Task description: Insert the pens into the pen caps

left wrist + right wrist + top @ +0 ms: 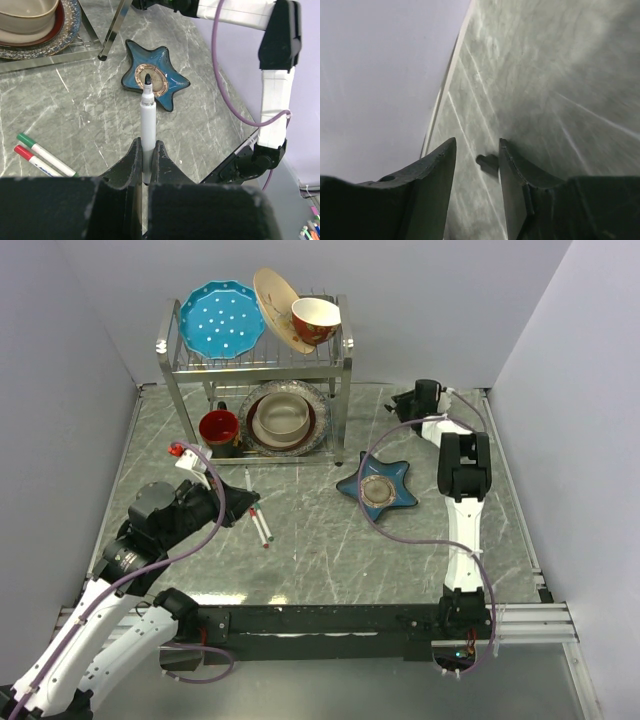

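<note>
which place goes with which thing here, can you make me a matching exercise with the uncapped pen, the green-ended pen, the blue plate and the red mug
Things:
1. uncapped black-tipped pen
2. green-ended pen
3. blue plate
4. red mug

Places:
a. on the top shelf of the dish rack
b. clamped in the left gripper
c. under the rack's top shelf, beside the stacked dishes
d. lying flat on the table

Pairs: 1-b, 2-d, 3-a, 4-c
</note>
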`<state>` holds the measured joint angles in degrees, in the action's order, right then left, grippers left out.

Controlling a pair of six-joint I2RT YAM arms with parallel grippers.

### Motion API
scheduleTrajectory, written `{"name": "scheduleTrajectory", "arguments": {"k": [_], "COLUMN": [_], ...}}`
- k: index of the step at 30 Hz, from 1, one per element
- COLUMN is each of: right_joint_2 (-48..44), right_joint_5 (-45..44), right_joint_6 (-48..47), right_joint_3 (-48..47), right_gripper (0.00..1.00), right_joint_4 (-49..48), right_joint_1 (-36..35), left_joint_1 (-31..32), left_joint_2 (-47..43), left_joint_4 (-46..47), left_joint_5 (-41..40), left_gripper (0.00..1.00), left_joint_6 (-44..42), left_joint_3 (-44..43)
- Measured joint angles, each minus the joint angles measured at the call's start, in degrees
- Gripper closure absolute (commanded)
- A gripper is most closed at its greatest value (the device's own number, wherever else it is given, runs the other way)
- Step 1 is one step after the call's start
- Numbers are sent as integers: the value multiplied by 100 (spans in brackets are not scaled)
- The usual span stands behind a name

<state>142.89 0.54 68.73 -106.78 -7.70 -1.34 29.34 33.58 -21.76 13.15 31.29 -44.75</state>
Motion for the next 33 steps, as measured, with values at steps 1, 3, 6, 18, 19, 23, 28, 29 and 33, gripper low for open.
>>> {"name": "scheduleTrajectory", "arguments": {"k": [1,3,6,18,19,23,28,29,33], "right_joint_2": [92,155,195,699,699,699,699,699,680], "right_joint_5": [81,151,247,986,1038,1344,1646,1674,1718], "right_joint_6": [37,39,24,-420,-459,-667,-1038,-1126,-1497], "right_joint_3": [-90,-199,-308,-1185,-1185,-1182,-1182,-1182,-1182], "right_gripper": [51,50,50,53,54,56,56,57,57], "right_joint_4": [-37,-39,39,365,365,345,404,417,466], "right_joint_1": [0,0,0,0,0,0,0,0,0], "left_joint_1": [0,0,0,0,0,0,0,0,0], "left_joint_2": [0,0,0,-13,-15,-48,-72,-85,-153], "left_joint_4": [-2,-2,-4,0,0,0,-4,-4,0], "left_joint_5": [-2,-2,-7,-17,-17,-15,-15,-15,-13], "left_gripper": [99,99,99,99,99,99,99,99,99], "left_joint_6": [0,-2,-4,-9,-9,-13,-15,-15,-15], "left_joint_3": [0,0,0,0,0,0,0,0,0]}}
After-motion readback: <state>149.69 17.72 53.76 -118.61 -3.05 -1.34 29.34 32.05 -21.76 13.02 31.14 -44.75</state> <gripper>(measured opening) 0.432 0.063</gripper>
